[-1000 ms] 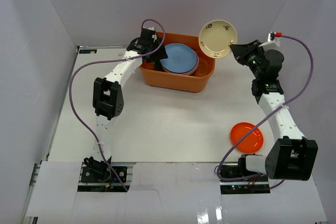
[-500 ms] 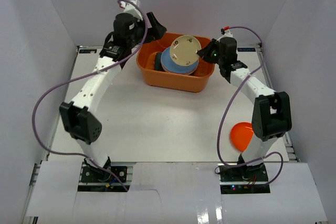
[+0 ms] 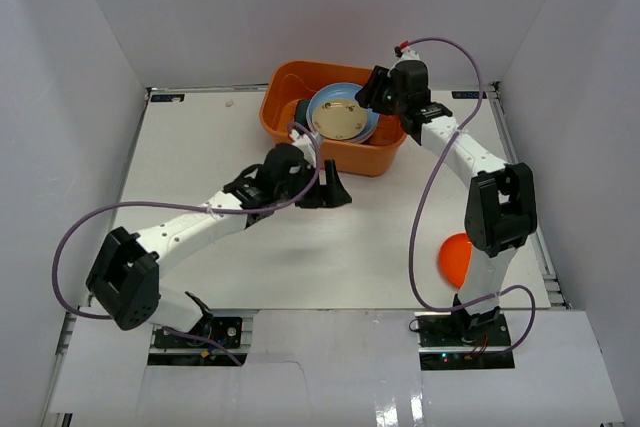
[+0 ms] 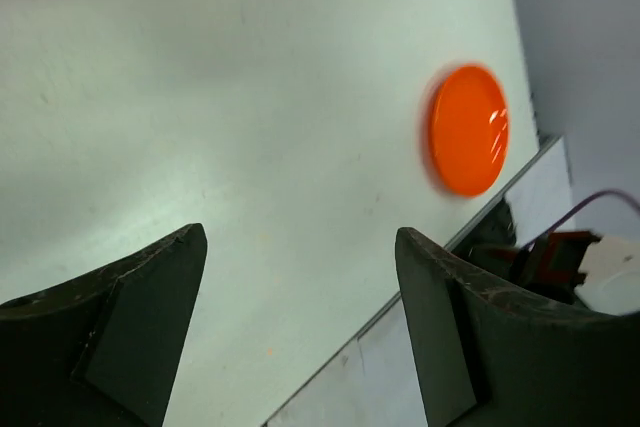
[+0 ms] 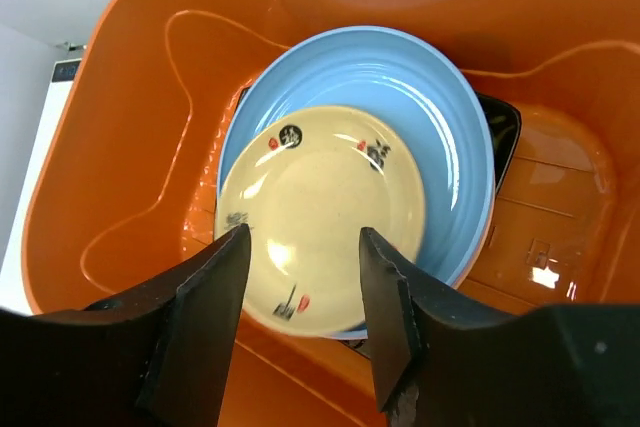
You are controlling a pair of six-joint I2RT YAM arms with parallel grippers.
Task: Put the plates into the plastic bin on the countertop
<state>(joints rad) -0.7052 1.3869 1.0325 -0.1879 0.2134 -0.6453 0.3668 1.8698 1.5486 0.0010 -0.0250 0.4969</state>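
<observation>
The orange plastic bin (image 3: 330,155) stands at the back of the white countertop (image 3: 200,147). Inside it a pale yellow plate (image 5: 320,207) with small painted marks lies on a blue plate (image 5: 440,127), and a black plate's corner (image 5: 503,127) sticks out beneath them. My right gripper (image 5: 303,235) hangs open just above the yellow plate's far right edge, holding nothing. A round orange plate (image 4: 466,130) (image 3: 452,259) rests near the right front of the countertop, partly hidden behind the right arm. Over the countertop's middle my left gripper (image 4: 298,237) is open and empty, well short of the orange plate.
White upright walls close in the back and both sides. A metal rail (image 3: 100,247) runs along the countertop's left edge. Purple cables (image 3: 440,177) loop off both arms. Both arm bases sit at the near edge.
My right gripper brought the pale yellow plate down into the bin and opened, leaving it on the blue plate. My left arm swung from over the bin to the countertop's middle.
</observation>
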